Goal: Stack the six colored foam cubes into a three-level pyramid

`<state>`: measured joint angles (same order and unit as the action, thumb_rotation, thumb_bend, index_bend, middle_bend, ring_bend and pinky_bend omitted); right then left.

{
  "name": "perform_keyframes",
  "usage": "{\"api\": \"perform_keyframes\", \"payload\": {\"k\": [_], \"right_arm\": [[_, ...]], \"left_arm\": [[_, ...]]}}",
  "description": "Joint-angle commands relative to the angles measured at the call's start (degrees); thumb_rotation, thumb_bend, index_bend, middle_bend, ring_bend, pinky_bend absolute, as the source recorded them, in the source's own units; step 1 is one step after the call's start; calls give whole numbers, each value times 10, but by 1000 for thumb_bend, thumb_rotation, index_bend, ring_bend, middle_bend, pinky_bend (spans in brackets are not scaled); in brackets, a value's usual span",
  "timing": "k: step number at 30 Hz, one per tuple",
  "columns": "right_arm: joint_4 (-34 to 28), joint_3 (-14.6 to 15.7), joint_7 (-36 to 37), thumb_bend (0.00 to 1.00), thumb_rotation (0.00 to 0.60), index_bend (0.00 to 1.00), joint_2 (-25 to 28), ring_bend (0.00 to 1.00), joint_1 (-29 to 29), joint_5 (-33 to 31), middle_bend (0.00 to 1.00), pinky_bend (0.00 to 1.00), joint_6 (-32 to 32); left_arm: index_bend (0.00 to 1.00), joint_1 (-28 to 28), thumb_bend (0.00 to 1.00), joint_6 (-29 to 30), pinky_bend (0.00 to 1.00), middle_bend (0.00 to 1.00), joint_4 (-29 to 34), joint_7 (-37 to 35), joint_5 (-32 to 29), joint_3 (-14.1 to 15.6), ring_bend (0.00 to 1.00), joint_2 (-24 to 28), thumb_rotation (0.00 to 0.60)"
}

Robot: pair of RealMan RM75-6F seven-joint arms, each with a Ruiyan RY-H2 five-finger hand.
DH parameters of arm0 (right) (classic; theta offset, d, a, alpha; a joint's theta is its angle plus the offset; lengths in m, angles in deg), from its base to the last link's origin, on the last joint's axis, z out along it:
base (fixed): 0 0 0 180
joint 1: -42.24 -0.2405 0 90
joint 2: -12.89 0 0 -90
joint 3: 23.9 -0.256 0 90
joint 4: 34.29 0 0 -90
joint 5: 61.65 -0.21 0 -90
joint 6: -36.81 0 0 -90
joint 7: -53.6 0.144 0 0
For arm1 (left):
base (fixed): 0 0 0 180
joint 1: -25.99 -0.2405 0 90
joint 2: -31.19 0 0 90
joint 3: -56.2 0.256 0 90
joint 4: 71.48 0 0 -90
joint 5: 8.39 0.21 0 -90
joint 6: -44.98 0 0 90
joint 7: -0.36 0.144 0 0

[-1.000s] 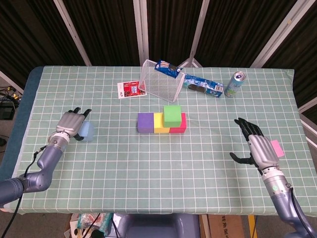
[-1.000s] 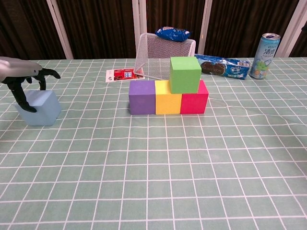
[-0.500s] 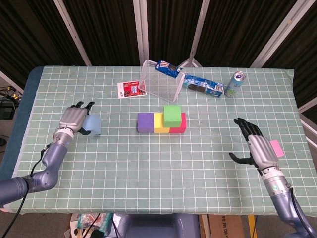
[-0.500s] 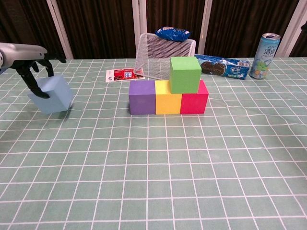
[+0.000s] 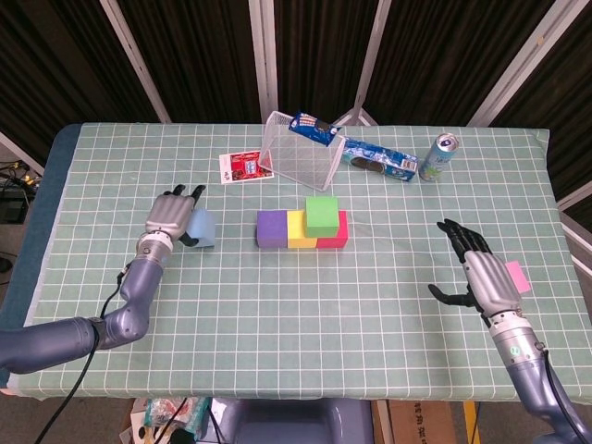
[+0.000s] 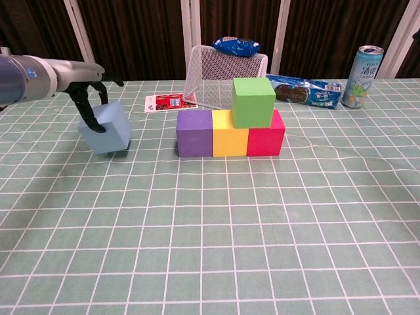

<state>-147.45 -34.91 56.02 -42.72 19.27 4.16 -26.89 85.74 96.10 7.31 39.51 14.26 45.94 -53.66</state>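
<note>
The left hand (image 5: 172, 215) grips the blue cube (image 6: 105, 128) from above, fingers curled over its top and sides. The cube is tilted and seems lifted just off the counter (image 5: 277, 305), well to the left of the purple cube (image 5: 271, 228).

Purple cube, yellow cube (image 5: 298, 230) and red cube (image 6: 266, 136) touch in a row. The green cube (image 5: 322, 215) sits on top, over the seam between yellow and red.

The right hand (image 5: 481, 274) hovers far right of the red cube, fingers spread wide and holding nothing. A pink cube (image 5: 517, 277) lies just behind it.

Behind the row stand a wire basket (image 5: 296, 153) with a snack bag (image 5: 312, 127) on it, a card (image 5: 244, 167), a cookie pack (image 5: 381, 160) and a can (image 5: 438, 155).
</note>
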Motion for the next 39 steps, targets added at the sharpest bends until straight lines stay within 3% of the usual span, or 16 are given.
{"api": "perform_keyframes", "payload": {"k": [1, 8, 14, 24, 34, 39], "right_arm": [[1, 0, 1, 288, 600, 0, 0, 0, 0, 0, 0, 0, 1], [1, 0, 2, 288, 600, 0, 0, 0, 0, 0, 0, 0, 1], [2, 1, 1, 289, 600, 0, -1, 0, 0, 1, 0, 0, 2], [-1, 3, -3, 289, 600, 0, -2, 0, 0, 3, 0, 0, 0], [0, 4, -5, 288, 600, 0, -4, 0, 0, 2, 0, 0, 0], [-1, 4, -6, 289, 600, 0, -5, 0, 0, 0, 0, 0, 1]], "left_arm": [[16, 10, 307, 0, 199, 384, -11, 9, -10, -3, 78, -15, 600], [15, 23, 305, 3, 198, 356, -23, 29, -28, -1, 78, -36, 600], [0, 25, 267, 1, 180, 209, -24, 37, -39, 1, 78, -36, 600], [0, 22, 199, -10, 182, 210, -21, 32, -25, 7, 78, -24, 600], [0, 5, 196, -48, 182, 288, -42, -21, 80, 21, 78, -5, 600], [0, 2, 195, -62, 183, 288, -54, -40, 102, 23, 78, -8, 600]]}}
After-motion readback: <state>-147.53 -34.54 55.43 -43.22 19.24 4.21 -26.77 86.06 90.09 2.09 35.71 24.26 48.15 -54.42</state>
